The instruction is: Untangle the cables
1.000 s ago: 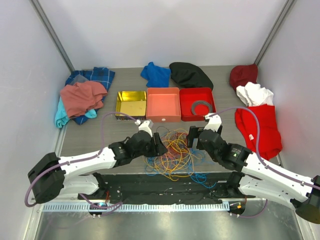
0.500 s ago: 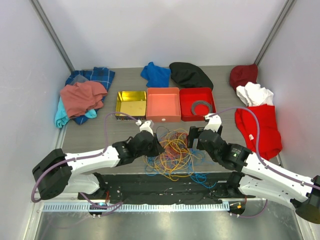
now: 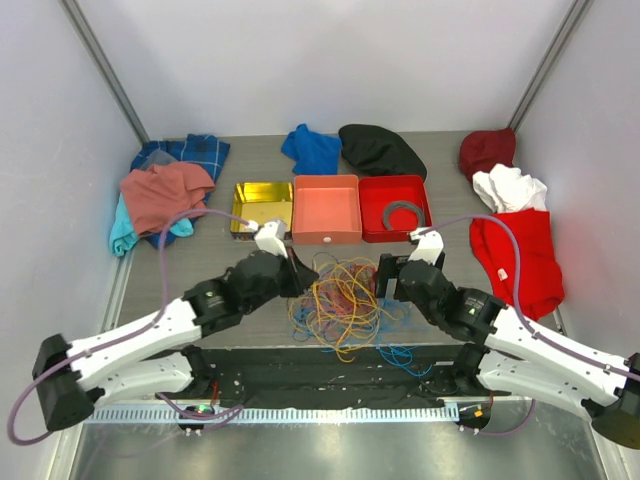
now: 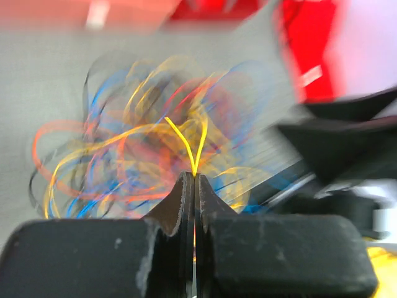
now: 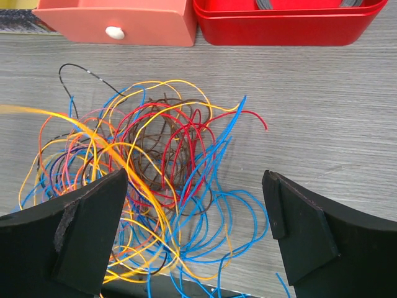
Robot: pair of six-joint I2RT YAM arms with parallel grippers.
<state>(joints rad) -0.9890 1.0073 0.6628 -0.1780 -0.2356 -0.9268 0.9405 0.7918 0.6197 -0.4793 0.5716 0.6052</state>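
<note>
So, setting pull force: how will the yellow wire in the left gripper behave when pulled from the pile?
Likely floppy: the yellow wire folds sharply at the left gripper. Probably snags, since it runs into the tangled cables.

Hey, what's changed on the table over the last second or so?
The left gripper has lifted up over the tangle of cables, shut on a yellow cable that trails out of it. The right gripper stayed open at the tangle's right side; the boxes and cloths have not moved.
</note>
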